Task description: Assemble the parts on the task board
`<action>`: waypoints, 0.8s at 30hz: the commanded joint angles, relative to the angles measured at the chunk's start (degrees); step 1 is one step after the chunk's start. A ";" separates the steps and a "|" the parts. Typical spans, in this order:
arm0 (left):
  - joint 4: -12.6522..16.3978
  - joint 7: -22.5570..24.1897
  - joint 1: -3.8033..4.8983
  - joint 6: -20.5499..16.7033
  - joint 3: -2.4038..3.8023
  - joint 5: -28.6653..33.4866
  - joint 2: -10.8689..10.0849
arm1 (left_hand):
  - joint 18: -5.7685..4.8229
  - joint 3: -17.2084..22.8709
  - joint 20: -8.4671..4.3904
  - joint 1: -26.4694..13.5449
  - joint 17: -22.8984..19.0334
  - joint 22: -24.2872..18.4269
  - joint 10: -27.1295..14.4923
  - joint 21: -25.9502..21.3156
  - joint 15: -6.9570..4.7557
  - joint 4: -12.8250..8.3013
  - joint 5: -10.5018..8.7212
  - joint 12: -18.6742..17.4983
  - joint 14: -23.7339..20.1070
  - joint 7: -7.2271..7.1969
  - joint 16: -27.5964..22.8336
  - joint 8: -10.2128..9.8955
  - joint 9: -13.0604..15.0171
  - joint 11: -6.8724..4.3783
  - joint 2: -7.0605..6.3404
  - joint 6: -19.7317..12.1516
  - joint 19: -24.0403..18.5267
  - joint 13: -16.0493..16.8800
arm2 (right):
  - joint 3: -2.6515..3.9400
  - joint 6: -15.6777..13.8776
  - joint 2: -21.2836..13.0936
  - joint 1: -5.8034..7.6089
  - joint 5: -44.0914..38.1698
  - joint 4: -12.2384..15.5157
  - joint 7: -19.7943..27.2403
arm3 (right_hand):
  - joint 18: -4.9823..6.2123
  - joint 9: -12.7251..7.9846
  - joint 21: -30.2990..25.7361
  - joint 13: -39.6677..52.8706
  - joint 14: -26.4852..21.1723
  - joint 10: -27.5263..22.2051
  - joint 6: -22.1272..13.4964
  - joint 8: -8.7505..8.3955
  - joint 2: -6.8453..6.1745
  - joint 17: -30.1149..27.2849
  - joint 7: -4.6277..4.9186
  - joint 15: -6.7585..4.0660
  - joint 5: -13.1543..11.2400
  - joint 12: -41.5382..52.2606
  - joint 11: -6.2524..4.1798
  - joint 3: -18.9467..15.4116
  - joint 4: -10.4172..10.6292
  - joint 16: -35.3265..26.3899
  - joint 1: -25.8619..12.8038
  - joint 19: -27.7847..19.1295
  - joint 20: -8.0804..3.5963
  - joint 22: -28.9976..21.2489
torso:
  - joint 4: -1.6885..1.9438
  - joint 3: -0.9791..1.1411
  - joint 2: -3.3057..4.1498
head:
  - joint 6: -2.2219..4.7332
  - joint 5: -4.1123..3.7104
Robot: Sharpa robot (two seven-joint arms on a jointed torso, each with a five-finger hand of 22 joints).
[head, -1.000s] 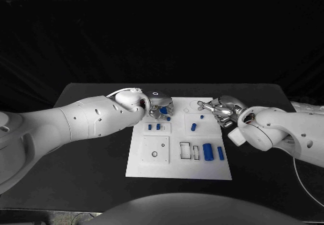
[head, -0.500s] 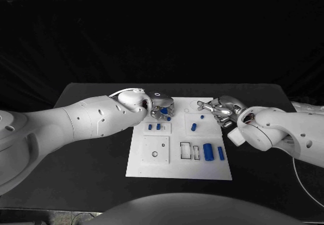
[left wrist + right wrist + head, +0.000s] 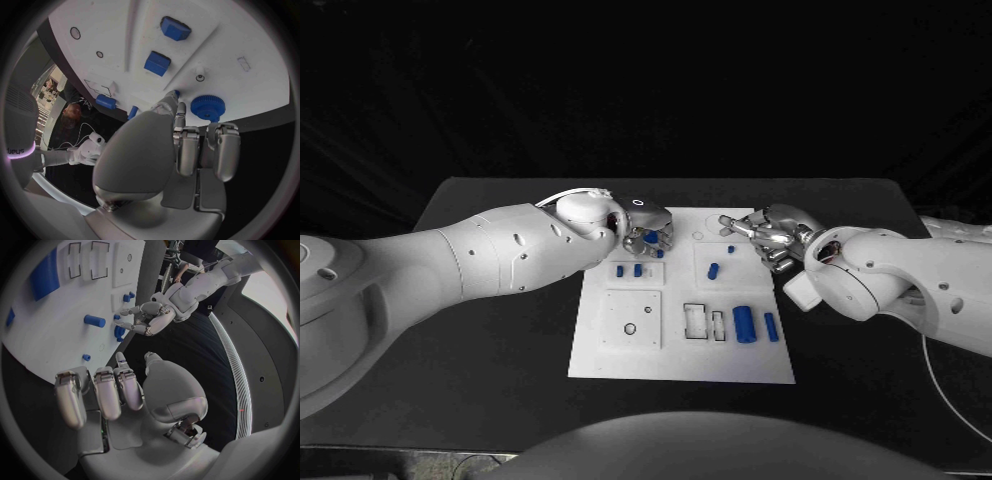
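Note:
The white task board [image 3: 678, 360] lies mid-table. My left hand [image 3: 645, 233] hovers at its far left corner, fingers curled around a round blue gear [image 3: 651, 237]. In the left wrist view the gear [image 3: 209, 106] sits at the board's edge between the thumb and the curled fingers [image 3: 187, 145]. My right hand [image 3: 763, 236] is at the board's far right edge, fingers apart and holding nothing; its fingers [image 3: 100, 395] stretch toward the board [image 3: 62, 310]. Two small blue blocks [image 3: 629, 270], a short cylinder [image 3: 714, 270] and a tiny peg [image 3: 731, 249] rest on the board.
A thick blue piece [image 3: 744, 324] and a slim one [image 3: 770, 326] lie near the right edge, beside two open rectangular slots [image 3: 705, 320]. A raised square plate with a hole [image 3: 632, 320] takes up the near left. Black table [image 3: 488, 330] surrounds the board.
The left hand has crept slightly to the right, while the gear has stayed in place. The right hand's fingers have stayed still.

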 commanded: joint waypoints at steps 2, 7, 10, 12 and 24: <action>0.02 -0.04 -0.03 2.46 0.03 -0.85 0.30 | -0.44 0.46 -0.35 0.61 15.10 15.08 -0.57 0.14 -0.45 -0.02 -0.10 -0.14 5.96 -0.21 0.15 -0.17 -0.10 -0.05 -0.07 -0.23 5.92 -0.03 | 0.00 0.81 0.04 -0.03 0.14 0.05 0.05 | -0.81 0.06 0.26 15.07 5.97 6.01 0.00 0.31 0.08 15.06 1.81 0.21 0.04 0.16 0.19 -0.30 0.03 0.23 0.55 6.00 0.24 15.05 | -0.01 0.00 0.04 | 0.00 -0.09; -0.21 -0.07 -0.04 3.15 0.03 -1.45 0.56 | -0.44 0.60 -0.35 0.68 15.10 15.08 -0.56 0.14 -0.48 -0.03 -0.10 -0.12 5.96 -0.24 0.15 -0.15 -0.14 -0.06 -0.06 -0.20 5.92 -0.02 | 0.00 1.05 0.05 -0.03 0.15 0.05 -0.26 | -0.81 0.07 0.26 15.07 5.97 6.01 0.01 0.34 0.12 15.06 1.80 0.20 0.06 0.16 0.18 -0.30 0.02 0.23 0.59 6.00 0.24 15.05 | 0.04 -0.01 0.02 | 0.00 0.01; -0.42 -0.10 -0.04 3.55 0.03 -1.55 0.66 | -0.44 0.82 -0.35 0.79 15.10 15.08 -0.53 0.14 -0.52 -0.07 -0.09 -0.11 5.96 -0.27 0.15 -0.11 -0.18 -0.08 -0.02 -0.14 5.92 -0.02 | 0.00 1.19 0.06 -0.03 0.15 0.08 -0.38 | -0.81 0.07 0.26 15.07 5.97 6.01 0.01 0.34 0.12 15.06 1.80 0.20 0.06 0.16 0.18 -0.30 0.02 0.23 0.59 6.00 0.24 15.05 | 0.01 0.00 0.02 | 0.00 0.05; -0.58 -0.12 -0.04 3.59 0.03 -1.59 0.74 | -0.44 0.90 -0.36 0.84 15.10 15.08 -0.52 0.14 -0.54 -0.09 -0.09 -0.10 5.96 -0.28 0.15 -0.09 -0.20 -0.09 -0.01 -0.11 5.92 -0.02 | 0.00 1.29 0.04 -0.03 0.15 0.09 -0.46 | -0.81 0.07 0.26 15.07 5.97 6.01 0.02 0.34 0.13 15.06 1.80 0.20 0.05 0.16 0.18 -0.31 0.02 0.23 0.60 6.00 0.23 15.05 | 0.07 -0.01 0.01 | 0.00 -0.07; -1.53 -0.01 -0.26 3.85 0.03 -1.65 1.14 | -0.44 1.55 -0.36 0.77 15.10 15.08 0.14 0.14 -0.59 0.01 -0.11 0.12 5.96 -0.35 0.15 0.17 -0.33 -0.18 -0.07 0.48 5.92 0.03 | 0.00 1.57 0.03 -0.03 0.16 0.11 -0.81 | -0.81 0.07 0.26 15.07 5.97 6.01 0.02 0.34 0.13 15.06 1.80 0.20 0.05 0.16 0.18 -0.31 0.02 0.23 0.60 6.00 0.23 15.05 | 0.01 -0.02 0.03 | 0.00 -0.07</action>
